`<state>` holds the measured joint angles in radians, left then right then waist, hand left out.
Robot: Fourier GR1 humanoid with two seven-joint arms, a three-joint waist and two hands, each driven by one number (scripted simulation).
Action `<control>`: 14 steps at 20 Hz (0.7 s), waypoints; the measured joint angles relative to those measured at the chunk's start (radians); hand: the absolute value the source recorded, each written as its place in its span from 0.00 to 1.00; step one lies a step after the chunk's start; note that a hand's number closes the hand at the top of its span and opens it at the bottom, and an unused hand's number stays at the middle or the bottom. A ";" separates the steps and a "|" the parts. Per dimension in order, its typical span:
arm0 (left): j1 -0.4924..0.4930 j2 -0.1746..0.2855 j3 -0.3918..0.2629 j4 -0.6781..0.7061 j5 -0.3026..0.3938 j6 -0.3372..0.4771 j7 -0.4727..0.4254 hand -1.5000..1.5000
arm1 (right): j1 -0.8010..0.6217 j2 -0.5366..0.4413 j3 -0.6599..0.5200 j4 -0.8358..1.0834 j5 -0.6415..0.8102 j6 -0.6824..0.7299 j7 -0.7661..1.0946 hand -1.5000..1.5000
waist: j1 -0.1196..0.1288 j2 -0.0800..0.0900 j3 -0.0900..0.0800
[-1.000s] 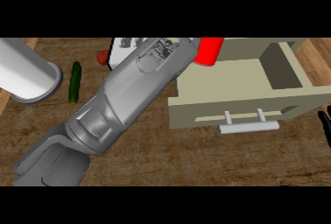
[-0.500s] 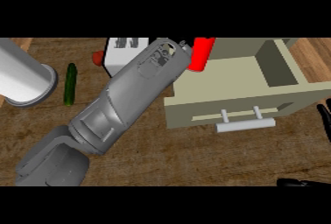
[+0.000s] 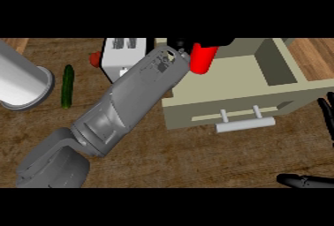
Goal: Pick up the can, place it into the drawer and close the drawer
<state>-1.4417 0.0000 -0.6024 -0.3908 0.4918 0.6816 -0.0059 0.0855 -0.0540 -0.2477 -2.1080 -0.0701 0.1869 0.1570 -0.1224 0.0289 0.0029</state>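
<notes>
**A:** Standing next to the brown wooden counter point(image 3: 195, 163) right now. Anyone else got eyes on the red cylindrical can point(image 3: 202, 61)?

**B:** Yep. It's up at the counter's far edge, about midway along. The left hand point(image 3: 177, 43) has its black fingers curled round the top of it, so that hand is gripping the can. The can looks roughly upright, over the back left corner of the open beige box-shaped drawer point(image 3: 189, 110). Can't tell if it's touching the drawer floor or hanging just above it.

**A:** And the drawer itself?

**B:** Pulled out toward the near side, with its white bar handle point(image 3: 244, 125) facing us. The long grey left forearm point(image 3: 124, 110) runs diagonally from the near left corner up to the can.

**A:** Other hand?

**B:** The right hand point(image 3: 326, 117) is at the counter's right edge by the near corner. Its fingers are straight and spread, holding nothing, well apart from the drawer handle.

**A:** Rest of the stuff?

**B:** There's a white boxy toaster point(image 3: 124, 55) at the far edge, just left of the can and partly behind the forearm. A small red thing point(image 3: 96, 57) is on its left, no idea what. A long dark-green cucumber point(image 3: 67, 86) lies further left, and a big shiny grey cylinder point(image 3: 23, 81) sits at the left edge.
</notes>
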 measured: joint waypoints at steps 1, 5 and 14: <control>-0.003 0.000 -0.004 0.005 0.004 0.005 -0.003 0.00 | -0.006 0.003 0.003 0.003 0.006 -0.005 -0.001 0.00 | 0.001 0.001 0.000; 0.005 0.000 -0.018 0.022 0.023 0.035 -0.016 0.00 | -0.007 -0.002 0.006 0.002 0.006 0.002 -0.008 0.00 | -0.009 0.003 0.000; 0.016 0.000 -0.031 0.030 0.072 0.096 -0.046 0.00 | 0.000 -0.013 0.010 -0.019 0.016 0.012 -0.015 0.00 | -0.013 0.004 0.000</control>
<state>-1.4252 0.0001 -0.6330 -0.3609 0.5642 0.7780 -0.0520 0.0851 -0.0666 -0.2375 -2.1269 -0.0539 0.1984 0.1416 -0.1357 0.0328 0.0027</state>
